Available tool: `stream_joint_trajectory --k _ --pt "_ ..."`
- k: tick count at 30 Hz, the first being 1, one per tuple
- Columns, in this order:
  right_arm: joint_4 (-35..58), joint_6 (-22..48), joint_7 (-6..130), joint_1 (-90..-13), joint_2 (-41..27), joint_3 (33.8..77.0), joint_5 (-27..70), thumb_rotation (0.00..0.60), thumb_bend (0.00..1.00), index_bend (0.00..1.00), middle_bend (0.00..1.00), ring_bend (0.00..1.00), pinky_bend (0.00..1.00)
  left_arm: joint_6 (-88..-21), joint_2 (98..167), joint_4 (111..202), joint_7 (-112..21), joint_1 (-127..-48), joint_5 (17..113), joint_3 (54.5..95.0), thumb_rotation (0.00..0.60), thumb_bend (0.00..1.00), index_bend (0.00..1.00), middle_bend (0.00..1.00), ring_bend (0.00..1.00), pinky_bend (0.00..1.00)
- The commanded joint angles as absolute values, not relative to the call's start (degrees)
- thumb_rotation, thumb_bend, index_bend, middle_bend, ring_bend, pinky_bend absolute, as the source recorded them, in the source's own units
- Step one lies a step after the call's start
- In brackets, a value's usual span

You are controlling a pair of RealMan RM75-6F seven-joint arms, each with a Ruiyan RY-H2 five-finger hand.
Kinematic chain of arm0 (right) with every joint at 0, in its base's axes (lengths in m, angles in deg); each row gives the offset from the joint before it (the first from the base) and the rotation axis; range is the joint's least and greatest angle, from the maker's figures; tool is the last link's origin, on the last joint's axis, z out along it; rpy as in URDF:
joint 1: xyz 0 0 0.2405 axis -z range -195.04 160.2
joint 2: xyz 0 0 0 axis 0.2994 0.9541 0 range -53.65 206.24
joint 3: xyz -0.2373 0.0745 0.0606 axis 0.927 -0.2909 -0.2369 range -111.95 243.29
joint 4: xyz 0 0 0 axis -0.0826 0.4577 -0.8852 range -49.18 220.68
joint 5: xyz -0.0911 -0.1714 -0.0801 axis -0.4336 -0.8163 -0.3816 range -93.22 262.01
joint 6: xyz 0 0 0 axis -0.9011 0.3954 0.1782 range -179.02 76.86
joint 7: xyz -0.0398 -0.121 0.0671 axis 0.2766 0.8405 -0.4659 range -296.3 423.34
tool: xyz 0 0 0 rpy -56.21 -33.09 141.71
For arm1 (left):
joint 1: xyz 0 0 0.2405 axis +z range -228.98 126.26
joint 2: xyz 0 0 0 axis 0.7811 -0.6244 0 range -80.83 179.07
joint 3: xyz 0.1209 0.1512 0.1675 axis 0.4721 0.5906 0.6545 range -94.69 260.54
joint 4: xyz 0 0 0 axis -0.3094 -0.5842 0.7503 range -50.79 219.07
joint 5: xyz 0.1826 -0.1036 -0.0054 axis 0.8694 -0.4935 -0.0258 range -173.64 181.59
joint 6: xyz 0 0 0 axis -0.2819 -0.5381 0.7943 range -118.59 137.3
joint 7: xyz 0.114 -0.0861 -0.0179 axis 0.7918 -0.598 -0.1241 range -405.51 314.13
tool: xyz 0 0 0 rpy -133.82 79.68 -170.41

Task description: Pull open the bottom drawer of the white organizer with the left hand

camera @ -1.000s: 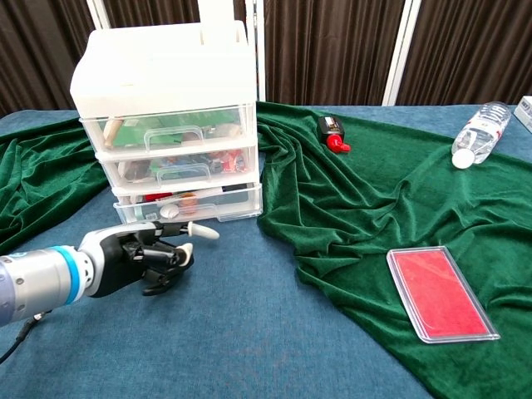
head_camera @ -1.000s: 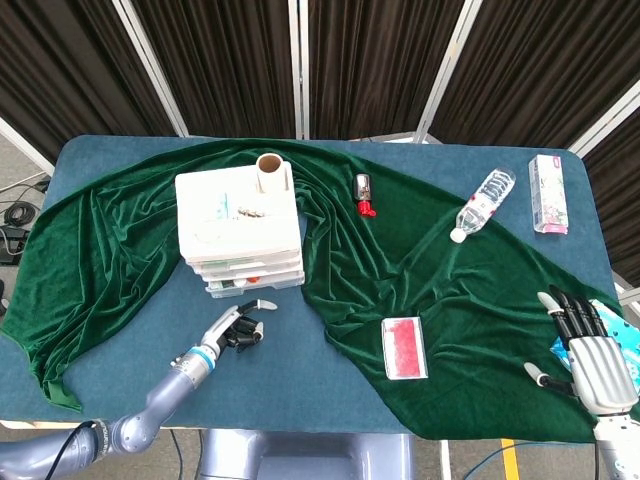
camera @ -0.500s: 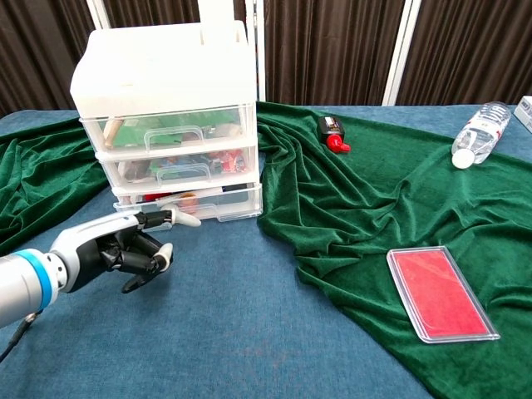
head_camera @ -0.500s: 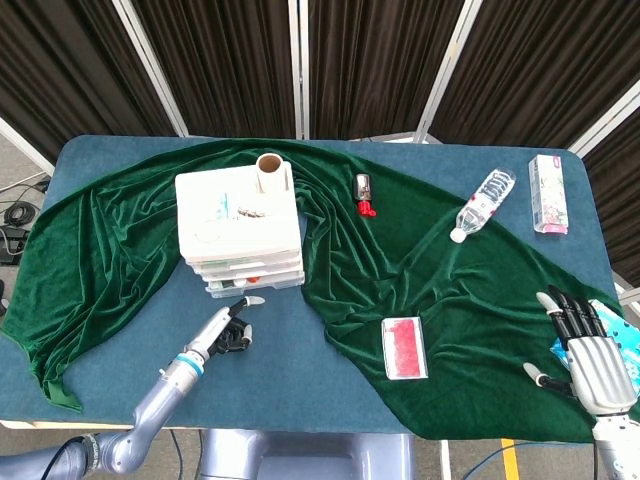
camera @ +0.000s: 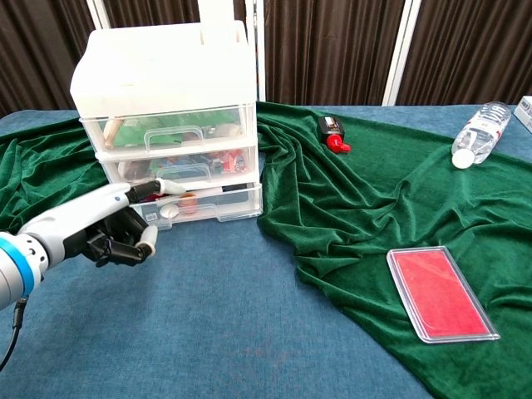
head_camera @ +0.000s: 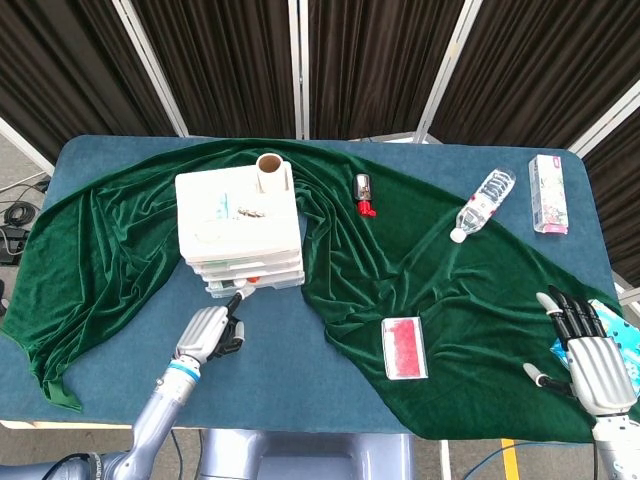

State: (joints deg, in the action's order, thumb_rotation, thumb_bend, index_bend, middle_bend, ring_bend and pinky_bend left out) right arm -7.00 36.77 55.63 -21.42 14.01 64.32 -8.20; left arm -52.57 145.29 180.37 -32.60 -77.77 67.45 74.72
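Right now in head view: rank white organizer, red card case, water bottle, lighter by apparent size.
1. white organizer
2. red card case
3. water bottle, close to the case in area, so that pair is unsure
4. lighter

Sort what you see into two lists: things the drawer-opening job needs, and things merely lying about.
Needed: white organizer; its bottom drawer; left robot hand, reaching at that drawer's front.

Lying about: water bottle; red flat case; green cloth; right robot hand, open, idle.

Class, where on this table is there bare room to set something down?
Bare blue table lies between the left hand and the red case. Open cloth lies left of the white organizer. The organizer's front is crowded by that hand.
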Motion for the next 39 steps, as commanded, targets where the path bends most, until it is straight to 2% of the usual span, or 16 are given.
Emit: stream_joint_trajectory --k 1,16,35,39 --pt "-7.0 36.7 55.6 -21.4 14.0 64.3 -8.2 0.600 0.05 0.01 0.00 0.00 0.00 -55.7 146.4 182.0 -28.4 -78.0 64.5 73.8 0.600 0.78 0.10 0.82 0.75 0.79" --pt "-7.0 36.6 55.5 -21.5 14.1 64.3 -8.1 0.600 0.05 0.01 0.00 0.00 0.00 -55.1 147.4 181.3 -22.4 -81.2 53.8 70.1 0.600 0.78 0.14 0.82 0.75 0.79" --pt "-7.0 36.6 55.6 -21.5 14.1 64.3 -8.1 0.600 0.05 0.01 0.00 0.00 0.00 -53.3 147.1 180.4 -22.6 -83.4 48.4 69.9 0.600 0.78 0.15 0.82 0.75 0.79" --pt "-7.0 36.6 55.6 -21.5 14.1 64.3 -8.1 0.600 0.05 0.01 0.00 0.00 0.00 -52.8 146.6 181.3 -22.9 -83.8 47.5 69.8 0.600 0.78 0.20 0.82 0.75 0.79"
